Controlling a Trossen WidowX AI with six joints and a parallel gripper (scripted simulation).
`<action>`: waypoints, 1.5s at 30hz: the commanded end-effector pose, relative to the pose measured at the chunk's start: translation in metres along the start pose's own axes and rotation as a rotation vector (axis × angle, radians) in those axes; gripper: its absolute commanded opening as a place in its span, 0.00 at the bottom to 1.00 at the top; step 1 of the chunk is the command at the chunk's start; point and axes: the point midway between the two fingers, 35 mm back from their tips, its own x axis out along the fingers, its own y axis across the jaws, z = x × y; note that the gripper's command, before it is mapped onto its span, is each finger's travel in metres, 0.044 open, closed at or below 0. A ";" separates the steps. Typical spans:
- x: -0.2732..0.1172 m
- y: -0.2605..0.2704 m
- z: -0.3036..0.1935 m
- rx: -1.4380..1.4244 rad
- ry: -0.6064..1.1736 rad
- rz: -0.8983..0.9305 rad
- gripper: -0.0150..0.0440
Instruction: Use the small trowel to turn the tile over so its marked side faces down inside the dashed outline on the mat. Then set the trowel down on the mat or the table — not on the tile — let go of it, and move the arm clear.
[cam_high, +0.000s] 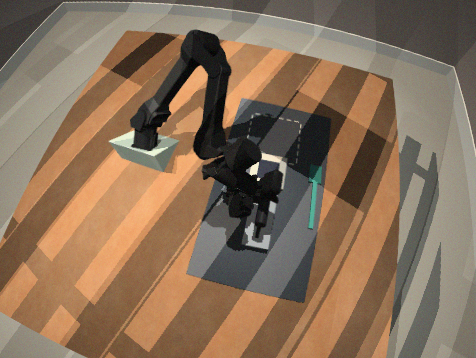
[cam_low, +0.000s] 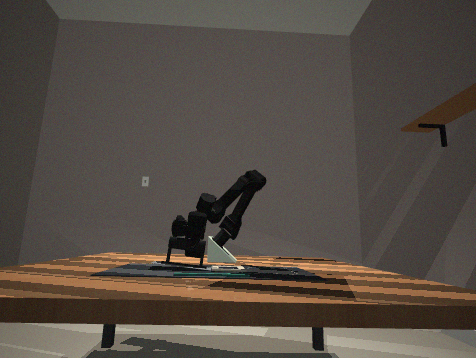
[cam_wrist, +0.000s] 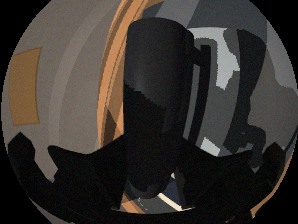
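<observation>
"What's that green thing in the top view?"
"A teal spatula (cam_high: 313, 200) (cam_low: 200, 274), lying flat, a squarish blade on a thin straight handle."
"And on the walls?"
"A small pale wall plate (cam_low: 145, 181) on the grey back wall (cam_low: 210, 100). On the right-hand wall (cam_low: 390, 200), a wooden shelf (cam_low: 450, 110) with a black bracket (cam_low: 443, 135) beneath."
"Underfoot?"
"Pale floor (cam_high: 425, 220) (cam_low: 250, 347), striped with shadow."
"Overhead?"
"A plain grey-green ceiling (cam_low: 200, 15)."
</observation>
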 end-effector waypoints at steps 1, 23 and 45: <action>0.000 0.001 -0.012 -0.005 0.011 0.000 0.25; -0.010 0.011 -0.022 0.074 0.078 0.001 0.25; -0.035 0.042 -0.045 0.076 0.079 0.000 0.25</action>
